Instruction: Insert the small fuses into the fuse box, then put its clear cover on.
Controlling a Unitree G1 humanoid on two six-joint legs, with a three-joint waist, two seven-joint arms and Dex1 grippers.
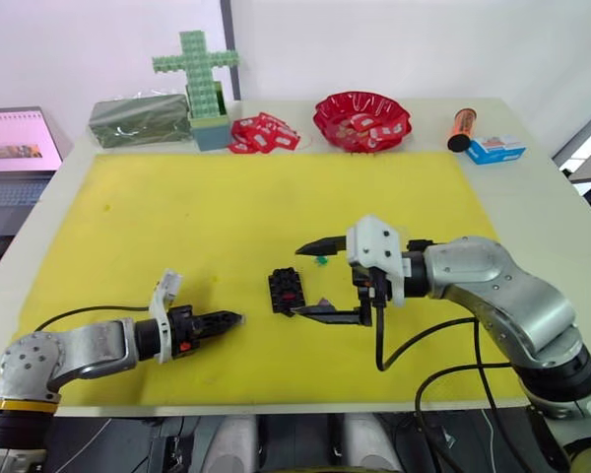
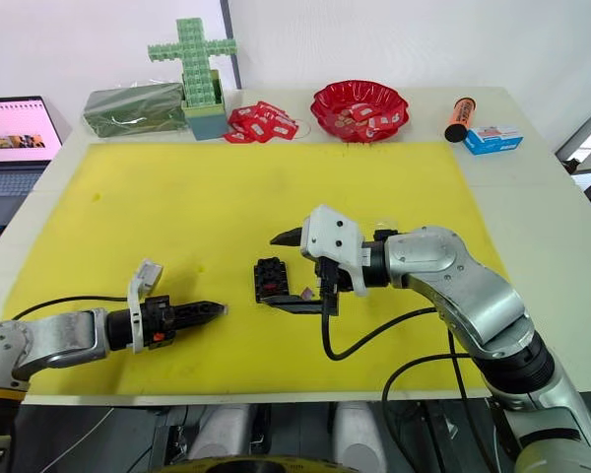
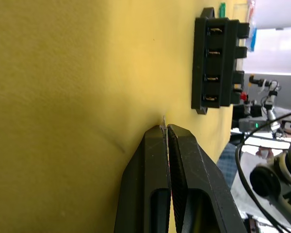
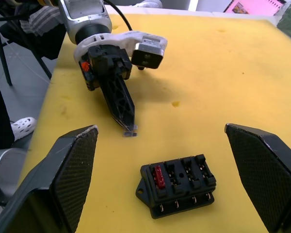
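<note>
One red fuse [image 4: 158, 177] in fuse box [image 4: 178, 191], left end effector [image 4: 130, 130] pinching pale fuse [image 4: 130, 133], right end effector [image 1: 310, 279] released.

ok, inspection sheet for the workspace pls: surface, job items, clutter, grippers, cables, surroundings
Surface: yellow mat on a white table.
Job's things: fuse box on the mat, red fuse seated in an end slot, other slots look empty; green fuse on the mat beside it; purple fuse near the right gripper's lower finger; clear cover: nothing seen.
Clutter: green brick cross, red-and-white packets, red bowl, orange tube, blue box, green pack.
Grippers: left gripper jaws shut on a pale grey fuse; right gripper jaws open and empty, above and to the right of the fuse box.
Cables: black cables loop under the right arm.
Surroundings: laptop at left.
</note>
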